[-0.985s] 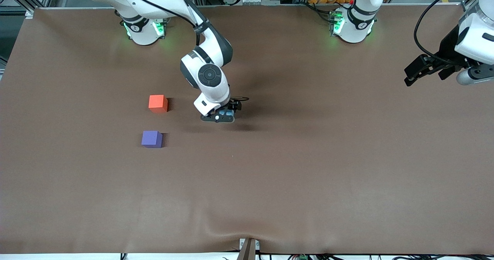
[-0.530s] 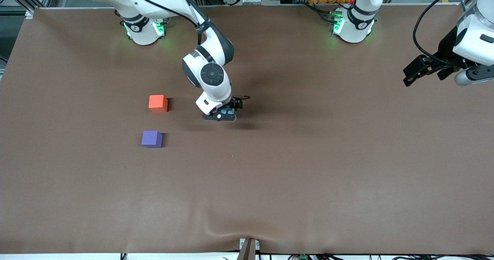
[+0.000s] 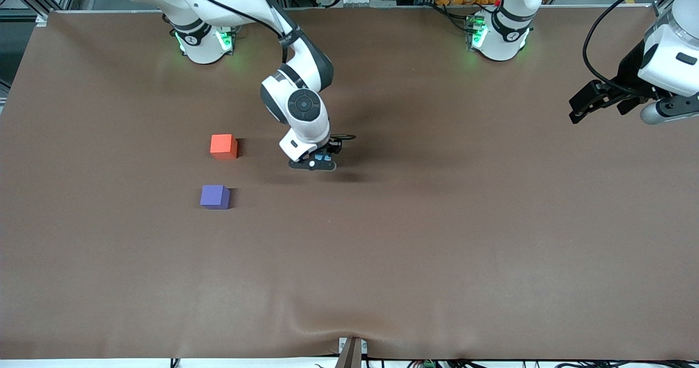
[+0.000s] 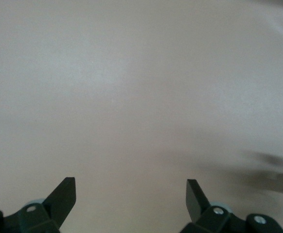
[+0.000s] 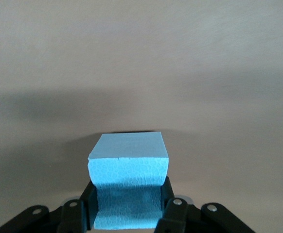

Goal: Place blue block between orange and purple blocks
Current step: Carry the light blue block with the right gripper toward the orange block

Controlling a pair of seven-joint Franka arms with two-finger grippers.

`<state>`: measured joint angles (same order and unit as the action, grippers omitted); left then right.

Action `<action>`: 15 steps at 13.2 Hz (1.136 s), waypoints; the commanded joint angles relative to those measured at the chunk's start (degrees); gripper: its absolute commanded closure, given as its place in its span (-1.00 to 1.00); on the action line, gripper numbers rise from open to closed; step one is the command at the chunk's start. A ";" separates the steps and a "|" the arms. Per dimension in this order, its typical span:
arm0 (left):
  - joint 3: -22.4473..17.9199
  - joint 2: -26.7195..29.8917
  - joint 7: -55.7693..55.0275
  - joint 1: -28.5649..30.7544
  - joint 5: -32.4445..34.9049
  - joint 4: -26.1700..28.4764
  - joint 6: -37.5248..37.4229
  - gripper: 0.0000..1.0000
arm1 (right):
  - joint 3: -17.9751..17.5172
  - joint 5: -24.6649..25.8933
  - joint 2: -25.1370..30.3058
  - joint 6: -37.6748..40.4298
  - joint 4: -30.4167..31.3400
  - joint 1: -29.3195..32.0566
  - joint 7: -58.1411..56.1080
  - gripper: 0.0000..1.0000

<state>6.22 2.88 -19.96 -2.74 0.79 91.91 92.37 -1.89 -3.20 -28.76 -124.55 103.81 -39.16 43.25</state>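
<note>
Currently the right gripper [image 3: 319, 160] hung over the middle of the desk, a little toward the robots' edge, with its fingers closed against two opposite sides of the blue block [image 5: 128, 182]. The right wrist view showed the block seated squarely between the pads, its top face level, with a shadow on the cloth under it, so it seemed to be off the surface.

Orange block [image 3: 223, 146] sat toward the right arm's end of the desk; purple block [image 3: 214, 197] lay just nearer the front camera than it. A gap of bare cloth separated them, and it looked only a little wider than one cube.

Judgement: the carry was the step in hand. To do it well, the block wanted to travel high enough to clear both cubes, arrive centred over the gap, and descend straight. The fingers probably needed to line up so that they entered from the open sides, not against either neighbour. Release only once the block rested flat.

Left gripper [image 3: 592, 101] waited over the left arm's end of the desk, fingers [image 4: 63, 196] spread wide, holding nothing.
</note>
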 commanded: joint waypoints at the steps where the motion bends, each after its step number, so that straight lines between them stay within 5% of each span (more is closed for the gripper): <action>1: 0.28 0.02 1.06 0.37 0.26 0.11 0.71 -1.00 | -0.66 0.03 6.16 13.15 -4.04 5.14 -3.42 1.00; 9: 0.37 -0.68 1.06 0.11 0.26 0.29 0.71 -1.00 | -0.48 0.30 20.41 17.42 6.93 19.03 -20.40 1.00; 15: 1.16 -0.86 0.97 0.10 0.26 0.38 1.59 -1.00 | -0.40 0.73 19.10 1.70 17.65 25.18 -30.59 1.00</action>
<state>6.82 1.92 -19.94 -2.86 0.79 92.07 93.07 -1.29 -3.16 -10.71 -118.46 116.66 -15.84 15.07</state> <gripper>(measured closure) 0.000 0.507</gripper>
